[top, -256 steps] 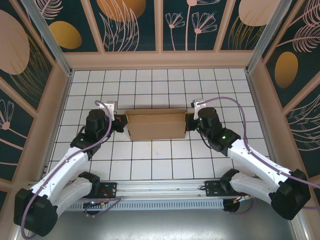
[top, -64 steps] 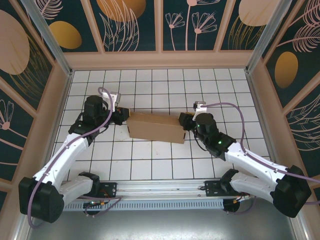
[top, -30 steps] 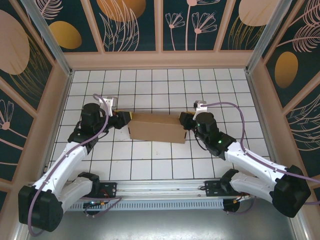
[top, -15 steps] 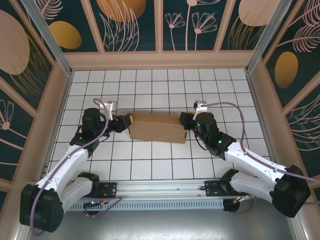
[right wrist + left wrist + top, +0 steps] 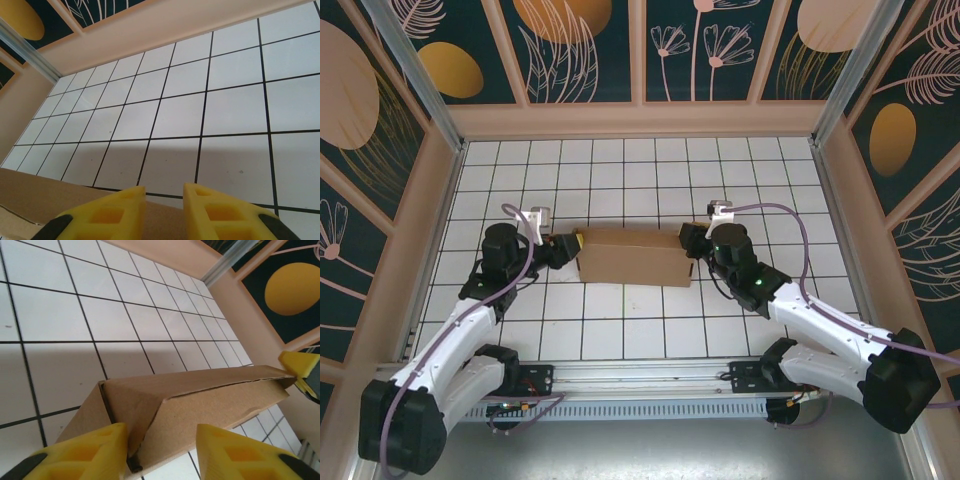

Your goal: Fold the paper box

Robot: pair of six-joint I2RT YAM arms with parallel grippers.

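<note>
At centre of surface (image 5: 620,320), locate paper box (image 5: 632,257), lying flat, lengthwise left to right. Note left gripper (image 5: 160,452) spread astride box's left end; cannot tell whether clamped. Note right gripper (image 5: 164,202) nearly pressed together over cardboard edge at right end; cannot tell whether pinching.

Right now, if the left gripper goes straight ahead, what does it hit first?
The box. Its near end sits between the left gripper's fingers, so there is likely no free travel. I can't tell whether the fingers are touching it.
</note>
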